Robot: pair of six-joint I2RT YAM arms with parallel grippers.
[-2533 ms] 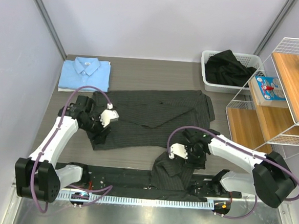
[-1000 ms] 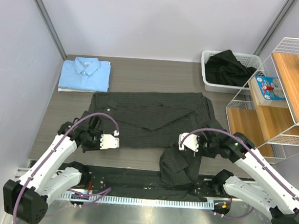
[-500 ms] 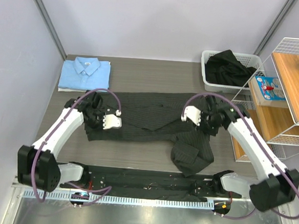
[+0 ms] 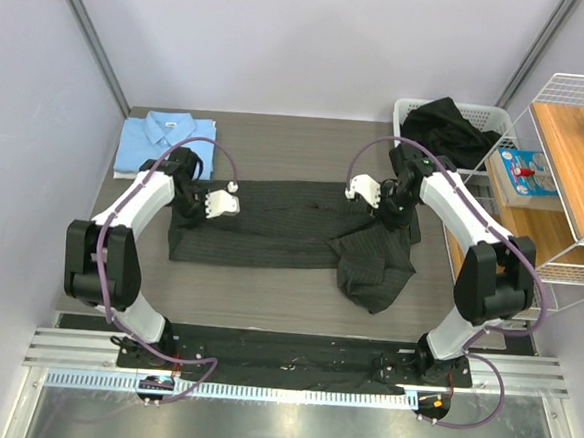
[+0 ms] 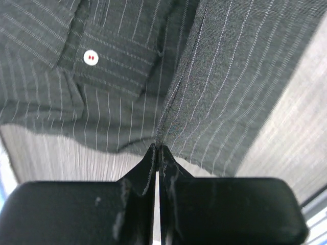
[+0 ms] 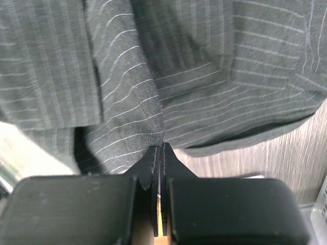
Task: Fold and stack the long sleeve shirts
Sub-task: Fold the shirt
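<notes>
pinstriped shirt lies spread between left gripper and right gripper, each pinched closed on its fabric.

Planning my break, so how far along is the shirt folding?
Done: the light blue shirt lies folded, far left. In hand: the left fingers and right fingers pinch the pinstriped shirt, partly folded. Left: finishing folds and stacking it on the blue one.

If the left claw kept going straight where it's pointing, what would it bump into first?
The pinstriped shirt. The left claw is shut on a fold of it, and more of that striped cloth seems to lie straight ahead.
</notes>
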